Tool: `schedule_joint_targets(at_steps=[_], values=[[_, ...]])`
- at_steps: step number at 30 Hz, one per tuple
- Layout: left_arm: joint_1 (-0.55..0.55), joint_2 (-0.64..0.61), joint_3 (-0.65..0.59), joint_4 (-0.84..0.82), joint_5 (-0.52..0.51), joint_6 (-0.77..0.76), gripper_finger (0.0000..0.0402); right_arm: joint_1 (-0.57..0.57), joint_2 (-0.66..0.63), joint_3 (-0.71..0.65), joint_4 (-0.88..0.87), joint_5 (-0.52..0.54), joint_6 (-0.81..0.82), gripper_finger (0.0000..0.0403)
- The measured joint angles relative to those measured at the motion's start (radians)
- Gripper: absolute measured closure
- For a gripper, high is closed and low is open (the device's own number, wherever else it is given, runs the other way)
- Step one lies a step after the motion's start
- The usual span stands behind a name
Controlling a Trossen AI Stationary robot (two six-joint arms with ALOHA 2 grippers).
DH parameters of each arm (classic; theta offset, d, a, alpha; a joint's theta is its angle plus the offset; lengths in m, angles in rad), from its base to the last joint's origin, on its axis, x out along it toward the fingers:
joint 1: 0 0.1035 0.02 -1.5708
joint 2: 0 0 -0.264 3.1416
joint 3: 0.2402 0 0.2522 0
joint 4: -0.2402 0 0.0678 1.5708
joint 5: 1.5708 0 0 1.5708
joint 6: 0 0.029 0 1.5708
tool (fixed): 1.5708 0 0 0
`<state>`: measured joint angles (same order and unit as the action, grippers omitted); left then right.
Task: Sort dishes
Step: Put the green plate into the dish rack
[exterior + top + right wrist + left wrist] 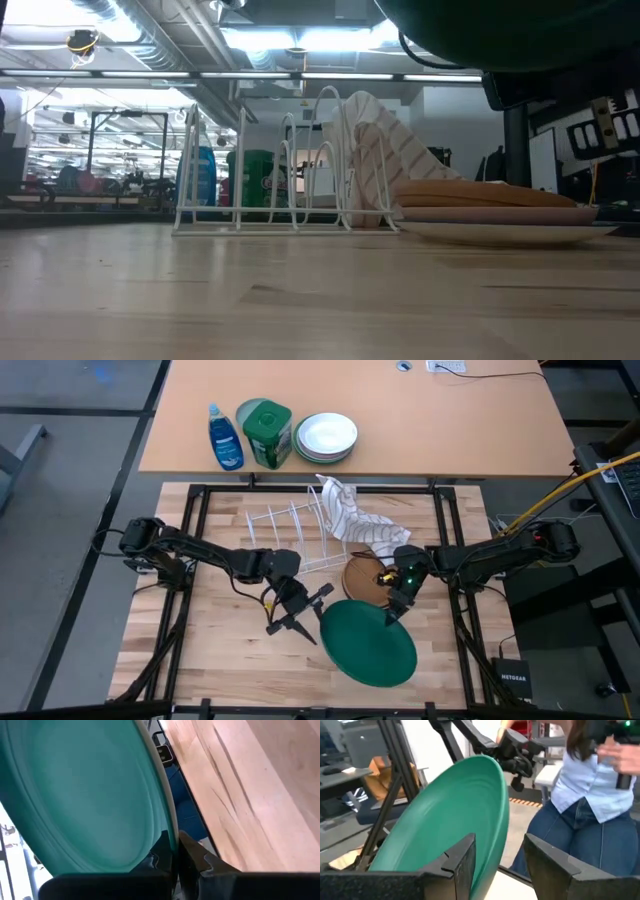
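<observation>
Pinching the rim of the dark green plate [368,642], the right gripper [392,612] is holding it tilted above the near table edge; the left gripper [303,610] is waiting beside it, jaws apart. Stiff, probably slick and breakable, the plate is best gripped at its rim.

Two dark jointed arms carry black cables; a green light glows at the right wrist.

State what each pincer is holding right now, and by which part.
The right pincer is shut on the rim of the green plate, lifted off the table. The left pincer holds nothing; it is open, its fingers straddling the plate's edge.
</observation>
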<state>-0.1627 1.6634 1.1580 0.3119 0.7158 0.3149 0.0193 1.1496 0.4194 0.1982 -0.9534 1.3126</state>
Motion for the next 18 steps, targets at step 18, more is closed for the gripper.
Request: schedule_joint_targets(at_steps=[18], values=[[-0.032, 0.011, 0.0, 0.011, -0.106, 0.16, 0.0256, 0.0, 0.0, 0.0, 0.023, 0.05, 0.071, 0.0393]])
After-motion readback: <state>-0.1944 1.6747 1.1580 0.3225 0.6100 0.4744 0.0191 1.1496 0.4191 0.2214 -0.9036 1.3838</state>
